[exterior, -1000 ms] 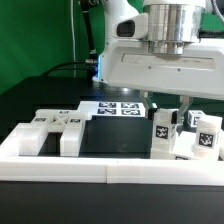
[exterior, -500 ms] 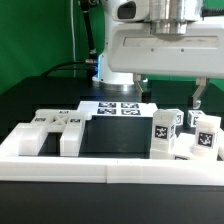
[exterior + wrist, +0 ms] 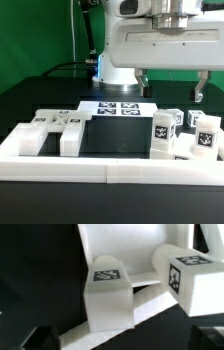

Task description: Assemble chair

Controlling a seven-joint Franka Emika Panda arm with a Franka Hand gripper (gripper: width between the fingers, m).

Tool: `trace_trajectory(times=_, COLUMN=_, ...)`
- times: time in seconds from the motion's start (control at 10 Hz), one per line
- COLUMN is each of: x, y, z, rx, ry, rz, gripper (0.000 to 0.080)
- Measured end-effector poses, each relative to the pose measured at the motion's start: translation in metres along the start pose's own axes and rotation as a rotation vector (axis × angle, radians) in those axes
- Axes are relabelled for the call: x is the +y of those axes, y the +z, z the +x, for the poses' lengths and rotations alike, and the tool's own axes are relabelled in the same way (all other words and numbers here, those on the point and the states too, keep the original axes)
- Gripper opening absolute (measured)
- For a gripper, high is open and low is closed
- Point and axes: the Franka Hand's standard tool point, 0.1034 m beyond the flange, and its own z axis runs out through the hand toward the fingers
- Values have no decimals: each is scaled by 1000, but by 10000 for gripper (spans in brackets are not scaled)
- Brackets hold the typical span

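Observation:
The chair parts are chunky white blocks with black-and-white tags. A group of slab-like blocks (image 3: 55, 130) lies at the exterior view's left. Tagged blocks stand upright at the right, one (image 3: 165, 130) next to another (image 3: 206, 137). My gripper (image 3: 171, 88) hangs open and empty a little above the right-hand blocks, touching nothing. In the wrist view a tall tagged block (image 3: 108, 291) and a tagged cube-like block (image 3: 190, 277) stand a little below the gripper (image 3: 120, 339), whose dark fingertips (image 3: 35, 339) show only at the picture's edge.
The marker board (image 3: 118, 108) lies flat behind the parts on the black table. A low white border wall (image 3: 100, 168) runs along the front and encloses the parts. A green backdrop stands behind the arm's base.
My gripper has risen from just above the right-hand tagged blocks to a little higher, now fully open and still empty. The parts have not moved.

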Motion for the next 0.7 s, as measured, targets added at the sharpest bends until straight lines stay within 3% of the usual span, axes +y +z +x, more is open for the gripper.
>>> trace_trajectory(times=0.2, x=0, y=0, z=-1, rx=4, ry=-1, rz=2, gripper=649)
trace_trajectory(times=0.4, x=7, y=3, z=-21, rx=42, ry=-3, rz=13, gripper=649)
trace_trajectory(times=0.7, x=17, y=28, z=-47, rx=75, ry=-20, rz=-7, gripper=649)
